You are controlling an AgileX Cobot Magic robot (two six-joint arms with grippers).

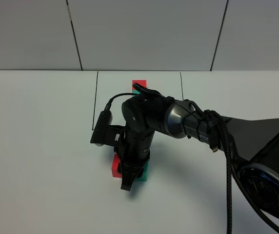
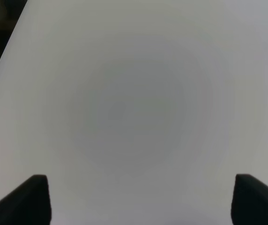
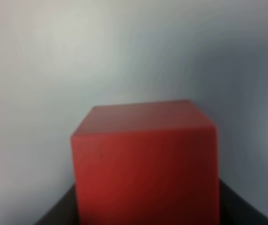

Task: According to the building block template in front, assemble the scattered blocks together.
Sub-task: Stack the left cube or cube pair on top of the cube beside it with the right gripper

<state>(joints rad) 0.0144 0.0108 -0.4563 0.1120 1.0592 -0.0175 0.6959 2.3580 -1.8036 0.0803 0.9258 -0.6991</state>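
Scattered blocks: red cube [image 3: 145, 164] and teal cube [image 1: 144, 171] touch side by side under the right hand [image 1: 128, 185].
Right hand: clenched on the teal cube (blurred close-up).
Left hand [image 2: 138, 199]: released, over bare tabletop [image 2: 124, 93].
Template [image 1: 138, 85]: beyond the right hand, mostly hidden.

table [image 1: 37, 146]: plain white | wall [image 1: 144, 34]: light grey, dark seams | red cube [image 3: 145, 164]: matte red | teal cube [image 1: 144, 171]: teal-green | template [image 1: 138, 85]: red and teal, thin black frame | arm [image 1: 144, 122]: black

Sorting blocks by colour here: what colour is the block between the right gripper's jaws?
Teal, clearest in the head view.
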